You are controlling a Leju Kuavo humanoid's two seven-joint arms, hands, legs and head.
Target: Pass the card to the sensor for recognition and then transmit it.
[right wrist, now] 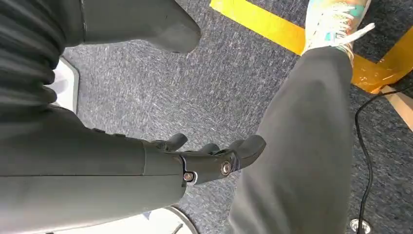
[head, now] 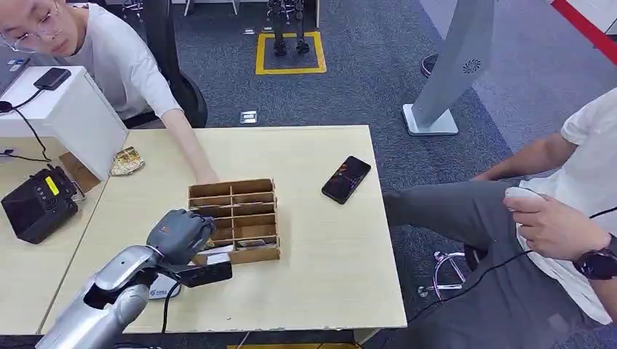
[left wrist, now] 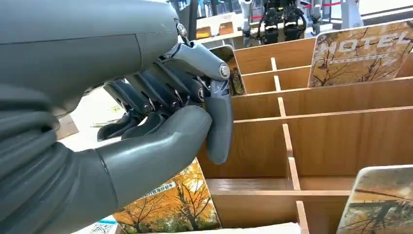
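The left robot hand (head: 178, 234) sits in the lower left of the head view, at the left end of the wooden divider box (head: 234, 219) that stands near the middle of the counter (head: 320, 276). In the left wrist view that robot hand (left wrist: 170, 122) has its fingers (left wrist: 219, 122) curled in toward the thick thumb, right against the box's wooden walls (left wrist: 341, 136). A card (left wrist: 170, 204) printed with yellow autumn trees lies just below the thumb; whether the fingers actually pinch it cannot be told, since the thumb hides the contact. Further cards with the same tree print stand in the box: one lettered HOTEL (left wrist: 360, 51) at the upper right of the wrist frame, another (left wrist: 382, 202) at the lower right.

The right robot hand (right wrist: 214, 158) hangs over grey carpet (right wrist: 195, 92), its fingers bent loosely and apart with nothing in them, beside a person's dark trouser leg (right wrist: 302, 136).

In the head view a black phone (head: 346, 179) lies on the counter right of the box. A black device (head: 38, 203) with a yellow label rests at the left edge. A person in white at the upper left reaches an arm (head: 185, 142) down to the box's back corner. Another person sits at the right edge of the frame.
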